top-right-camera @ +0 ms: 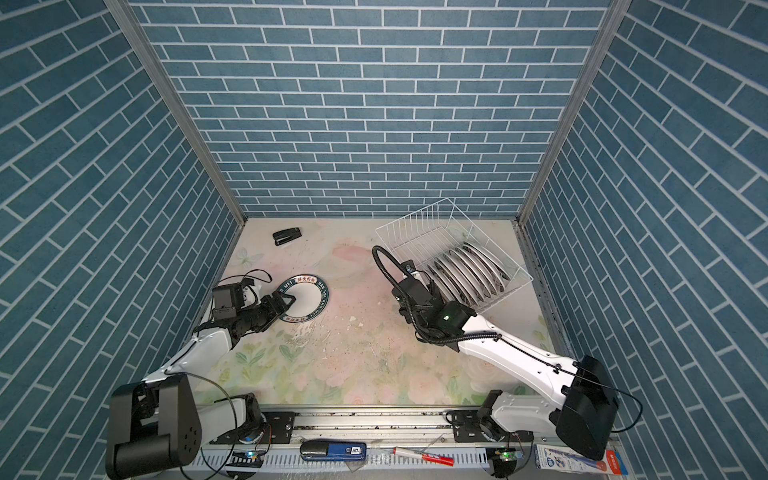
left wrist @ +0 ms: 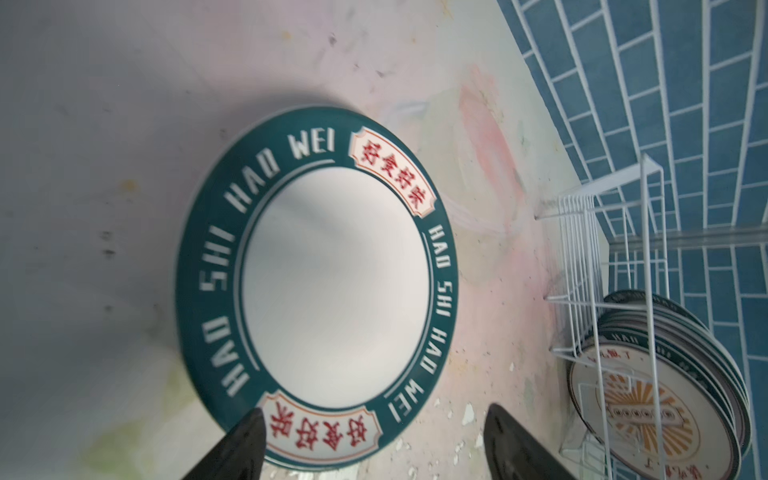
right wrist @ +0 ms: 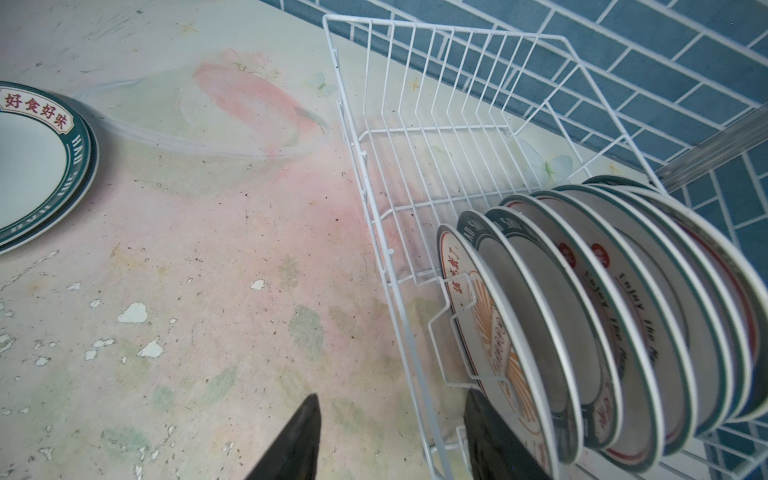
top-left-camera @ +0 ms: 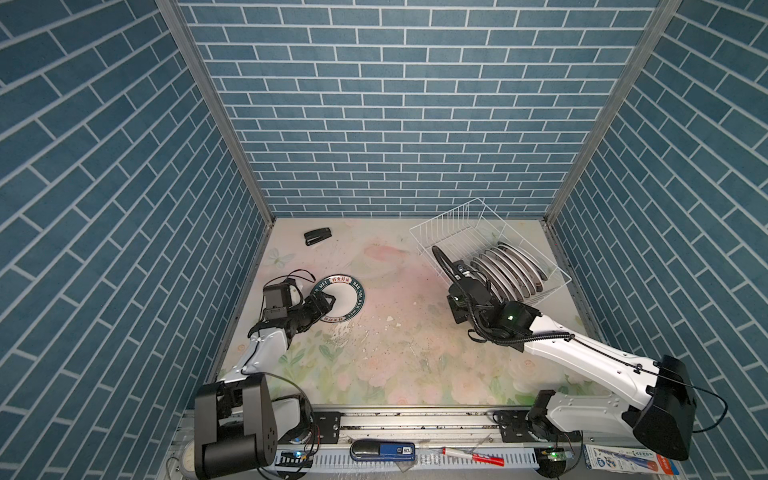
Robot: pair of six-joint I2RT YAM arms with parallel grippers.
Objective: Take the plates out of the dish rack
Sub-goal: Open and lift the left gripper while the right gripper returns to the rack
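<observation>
Bench (top-left-camera: pixel 415 357) floral, scuffed. Dish rack (top-left-camera: pixel 446 232) at far right corner, set askew. Row of plates (top-left-camera: pixel 509 270) on edge in its near end. Green-rimmed plate (top-left-camera: pixel 349 305) flat near left edge, atop another. Left gripper (left wrist: pixel 374 411) over its rim, jaws wide apart. Right gripper (right wrist: pixel 390 401) at rack's near wall beside frontmost plate, jaws apart. Stapler (top-left-camera: pixel 318 237) toward far left corner.

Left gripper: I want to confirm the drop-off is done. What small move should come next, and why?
Probably lift the left gripper clear of the green-rimmed plate: its jaws stand open, and the plate lies flat, already set down, so nothing seems left to hold.
</observation>
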